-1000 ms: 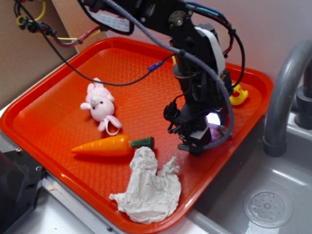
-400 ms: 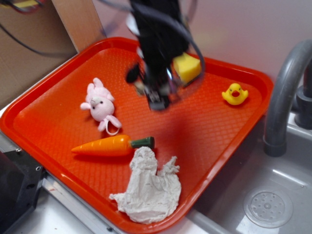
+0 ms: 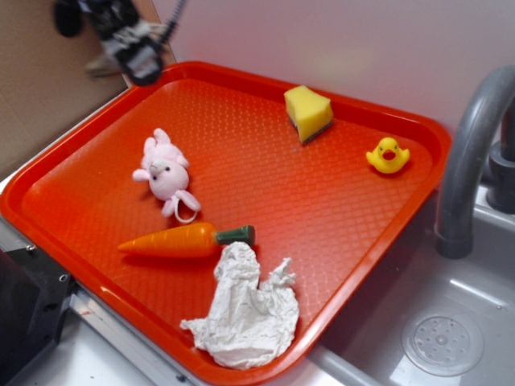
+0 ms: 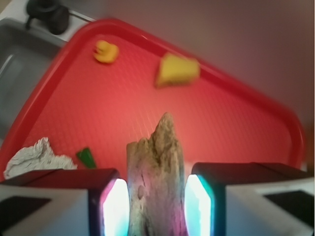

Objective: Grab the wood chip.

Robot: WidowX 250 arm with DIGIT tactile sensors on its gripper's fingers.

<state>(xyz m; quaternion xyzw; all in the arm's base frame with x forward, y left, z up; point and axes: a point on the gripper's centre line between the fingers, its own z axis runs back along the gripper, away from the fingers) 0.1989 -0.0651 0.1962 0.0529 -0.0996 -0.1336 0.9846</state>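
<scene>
Pale wall [image 3: 386,48] behind – grey sink [image 3: 434,322], curved faucet [image 3: 475,153].

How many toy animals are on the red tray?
2. The pink plush bunny lies on the left part of the orange-red plastic tray, above the carrot. The small yellow rubber duck sits near the tray's far right corner. Others could hide beneath the crumpled paper.

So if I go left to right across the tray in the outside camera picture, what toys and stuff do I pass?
Pink bunny → orange carrot → crumpled white paper → yellow sponge → yellow duck.
</scene>
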